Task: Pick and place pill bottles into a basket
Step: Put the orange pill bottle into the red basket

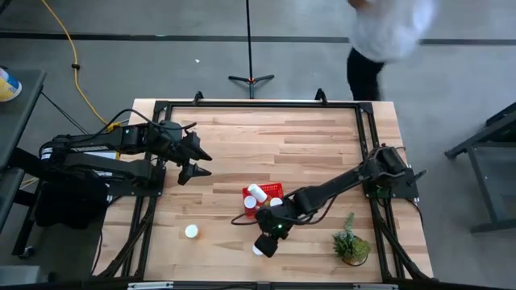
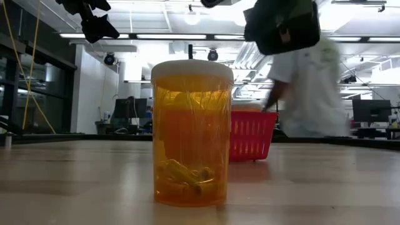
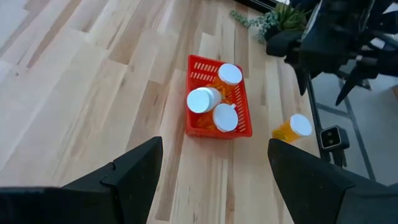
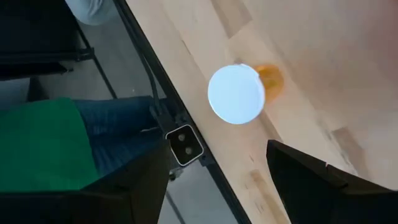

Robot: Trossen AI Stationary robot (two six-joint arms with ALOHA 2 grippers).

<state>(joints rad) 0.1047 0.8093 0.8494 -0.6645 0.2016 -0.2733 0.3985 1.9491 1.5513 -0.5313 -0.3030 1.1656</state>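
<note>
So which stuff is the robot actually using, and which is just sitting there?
For the job:
- small orange pill bottles with white caps
- red plastic mesh basket
- right gripper, over a bottle

Just there:
- little green potted plant
- left gripper, waiting

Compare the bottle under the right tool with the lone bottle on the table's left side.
The bottle under the right tool sits at the table's near edge, right below the right tool, which partly hides it in the high view; the lone bottle stands clear with no arm near. The first lies nearer the basket; the lone one is farther off. Both stand upright on the wood, white caps up, outside the basket.
</note>
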